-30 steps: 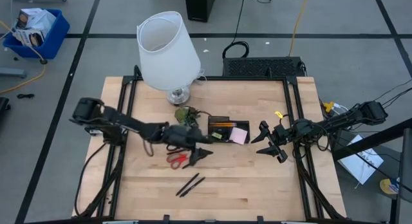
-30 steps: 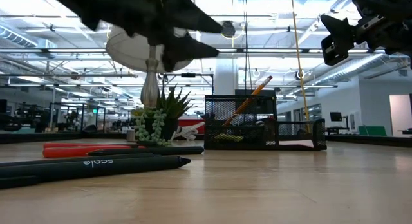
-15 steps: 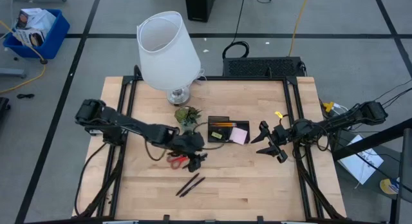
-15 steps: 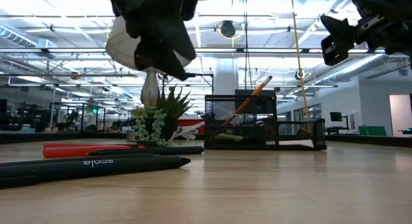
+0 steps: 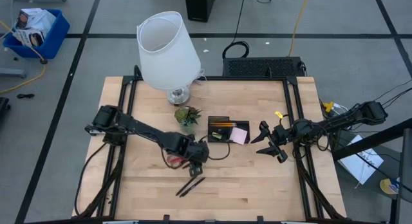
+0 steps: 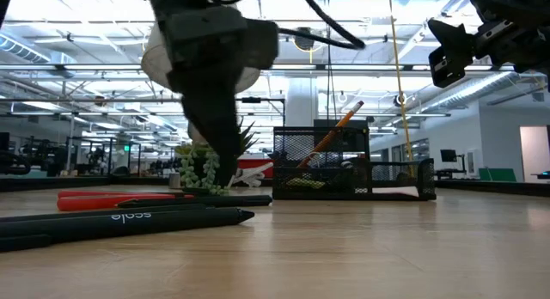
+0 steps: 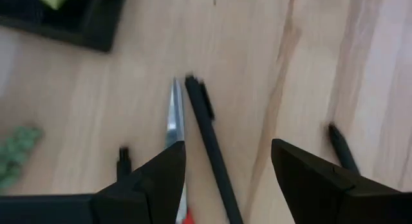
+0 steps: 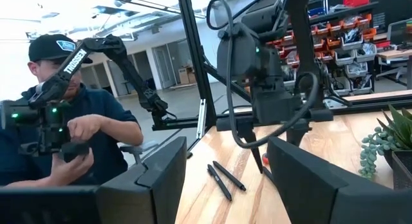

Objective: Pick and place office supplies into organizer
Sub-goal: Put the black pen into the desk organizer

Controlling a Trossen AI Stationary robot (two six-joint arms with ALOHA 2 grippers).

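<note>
My left gripper [image 5: 196,158] [image 7: 228,169] is open and points down. It hangs just above the tip of the red-handled scissors [image 5: 175,161] [image 6: 112,198] and a black pen [image 7: 209,143] lying beside their blade [image 7: 174,118]; its fingers stand on either side of that pen. Two more black pens [image 5: 190,185] [image 6: 129,218] lie nearer the table's near edge. The black organizer [image 5: 228,130] [image 6: 344,172] holds an orange pencil [image 6: 331,131], a pink sticky-note pad [image 5: 239,135] and a yellow-green piece [image 5: 215,136]. My right gripper [image 5: 270,141] waits open, raised, right of the organizer.
A small green plant [image 5: 187,114] stands just left of the organizer, and a white-shaded lamp [image 5: 167,50] stands at the far edge. Bare wood lies right of the pens. In the right wrist view a person [image 8: 71,121] sits beyond the table's left side.
My left gripper has tipped from lying nearly level to pointing straight down. It has also come down and a little toward the table's near edge, over the scissors' tip and the pen. The right arm and the objects have kept still.
</note>
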